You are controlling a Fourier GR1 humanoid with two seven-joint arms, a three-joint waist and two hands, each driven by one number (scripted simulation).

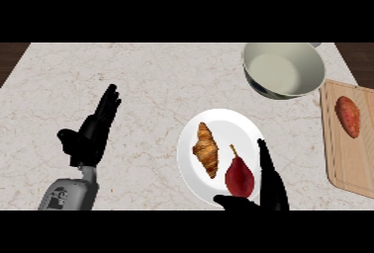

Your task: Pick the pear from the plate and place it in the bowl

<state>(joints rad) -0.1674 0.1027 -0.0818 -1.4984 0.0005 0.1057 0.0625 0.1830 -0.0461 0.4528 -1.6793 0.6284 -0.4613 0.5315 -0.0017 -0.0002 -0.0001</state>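
Note:
A dark red pear lies on the lower right of a white plate, beside a golden croissant. My right hand rises from the lower edge just right of the pear. Its fingers point up along the plate's right rim, its thumb sits just below the pear, and the hand is open. The cream bowl stands at the back right, above the plate, with nothing in it. My left hand rests open at the left, fingers up, far from the plate.
A wooden cutting board lies along the right edge with a reddish sweet potato on it. The marble counter stretches to the left and back. Dark wood shows at both top corners.

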